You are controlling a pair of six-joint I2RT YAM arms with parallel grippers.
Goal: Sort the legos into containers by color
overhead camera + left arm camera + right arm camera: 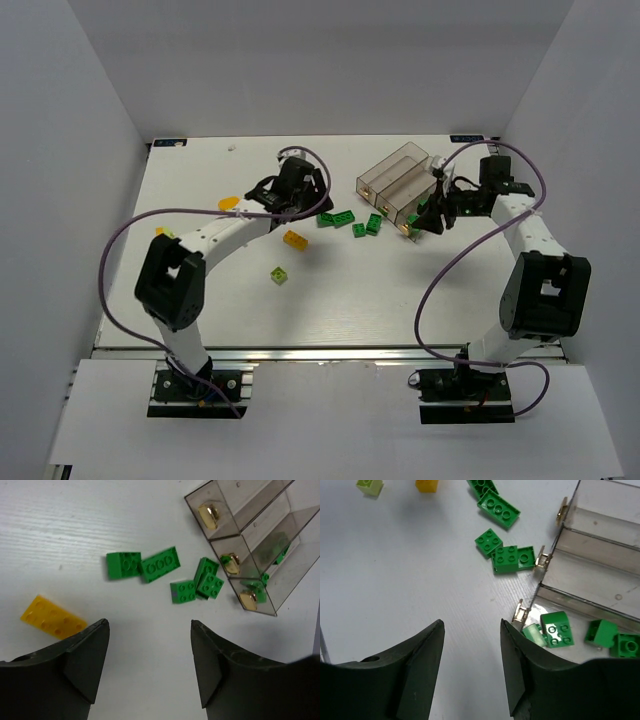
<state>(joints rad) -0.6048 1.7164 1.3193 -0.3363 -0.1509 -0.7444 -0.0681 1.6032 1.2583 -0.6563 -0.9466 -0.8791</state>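
Three joined clear smoky bins [392, 176] stand at the back right. In the right wrist view the nearest bin [580, 605] holds dark green bricks [557, 628] and a pale one [535, 634]. Several dark green bricks [337, 218] lie loose left of the bins; they also show in the left wrist view [160, 564] and the right wrist view [512, 559]. An orange-yellow brick [294, 239] lies near my left gripper [316, 206], which is open and empty above the table [150, 625]. My right gripper [424, 216] is open and empty at the bins' near end [471, 625].
A pale lime brick [279, 275] lies on the table toward the front. Another orange-yellow brick [229, 203] lies at the left, and a small yellow one [160, 232] near the left edge. White walls surround the table. Gold latches [209, 516] stick out of the bins' ends.
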